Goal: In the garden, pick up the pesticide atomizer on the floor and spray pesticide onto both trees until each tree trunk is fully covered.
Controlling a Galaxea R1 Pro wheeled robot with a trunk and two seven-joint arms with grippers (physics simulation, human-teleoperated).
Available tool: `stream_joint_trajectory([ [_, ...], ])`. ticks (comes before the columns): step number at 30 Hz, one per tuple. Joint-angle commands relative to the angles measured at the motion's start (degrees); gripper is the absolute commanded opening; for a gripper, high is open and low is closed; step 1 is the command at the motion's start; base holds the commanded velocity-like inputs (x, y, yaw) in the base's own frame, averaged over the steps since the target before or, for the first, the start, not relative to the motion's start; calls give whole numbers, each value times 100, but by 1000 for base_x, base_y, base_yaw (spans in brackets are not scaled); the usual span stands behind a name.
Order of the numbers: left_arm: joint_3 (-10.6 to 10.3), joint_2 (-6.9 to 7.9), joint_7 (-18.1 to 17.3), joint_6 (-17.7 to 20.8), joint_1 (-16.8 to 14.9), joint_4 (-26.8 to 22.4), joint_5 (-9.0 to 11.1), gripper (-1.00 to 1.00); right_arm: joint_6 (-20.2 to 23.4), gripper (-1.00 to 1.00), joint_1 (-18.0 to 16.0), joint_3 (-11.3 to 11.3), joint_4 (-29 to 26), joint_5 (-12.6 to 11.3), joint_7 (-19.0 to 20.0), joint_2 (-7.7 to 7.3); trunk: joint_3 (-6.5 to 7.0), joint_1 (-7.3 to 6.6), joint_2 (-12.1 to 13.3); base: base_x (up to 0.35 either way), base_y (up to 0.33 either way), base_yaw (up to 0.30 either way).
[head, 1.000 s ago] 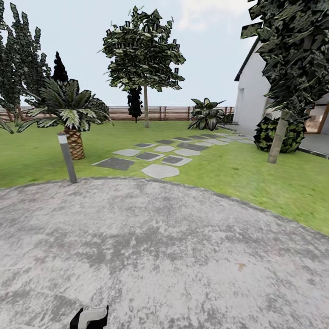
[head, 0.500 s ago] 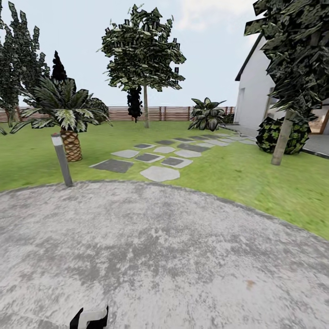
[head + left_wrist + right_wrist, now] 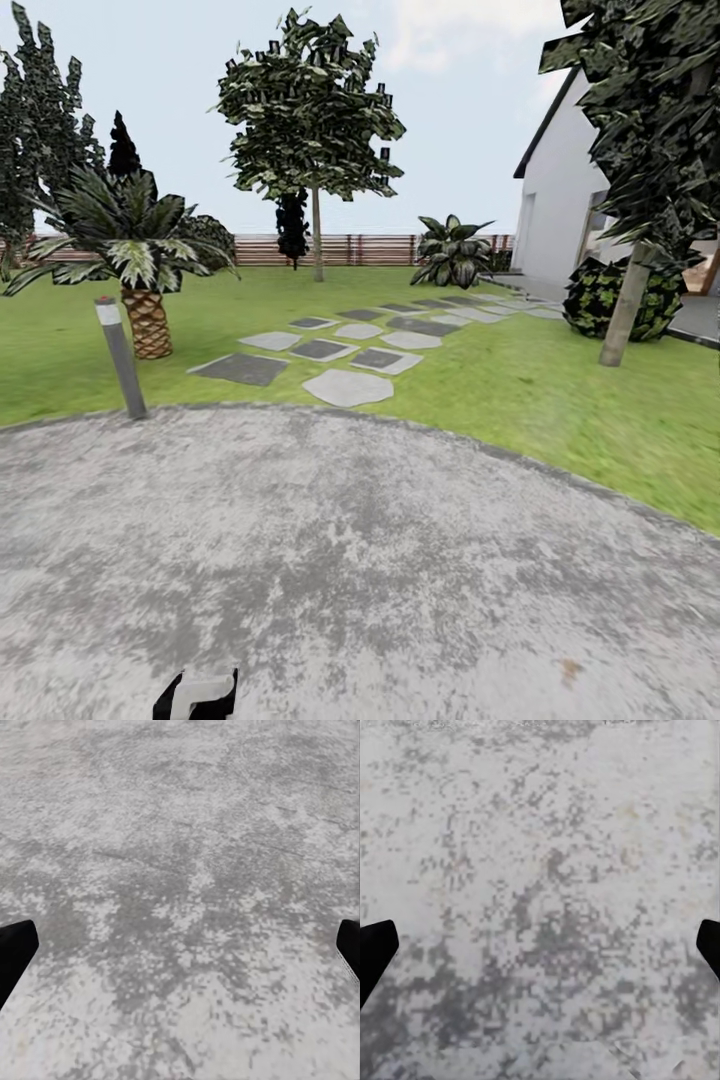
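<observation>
Ground: I'm on grey paving point(image 3: 380, 560), its curved edge meeting the lawn point(image 3: 520, 380) ahead.
Trees: one at 12 o'clock point(image 3: 316, 235) before the fence point(image 3: 350, 248); another at 2 o'clock point(image 3: 624, 318), leaning, by the house point(image 3: 555, 215).
Atomizer: I can't find it on any grass I see.
Other: palm point(image 3: 145, 315) and post point(image 3: 120, 357) at 10 o'clock; stepping stones point(image 3: 345, 385) at 12.
Left gripper point(image 3: 180, 952): fingers spread wide, nothing between, paving below.
Right gripper point(image 3: 540, 949): likewise spread, bare.
</observation>
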Motion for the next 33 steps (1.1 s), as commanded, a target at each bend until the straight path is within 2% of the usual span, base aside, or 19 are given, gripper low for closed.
stream_joint_trajectory([
  [1, 24, -3, 1, -19, -2, 3, -34, 100, -8, 100, 2, -8, -8, -8, 6, 1, 3, 3, -2, 328, 0, -72],
  [21, 20, -3, 7, -19, -1, 0, -34, 100, -5, 100, 2, -8, -12, -8, 6, 0, 164, 3, -2, 328, 0, -82],
  [33, 22, -3, 3, -19, -2, 1, -34, 100, -11, 100, 2, -9, -5, -8, 6, -7, 180, 3, -2, 328, 0, -40],
])
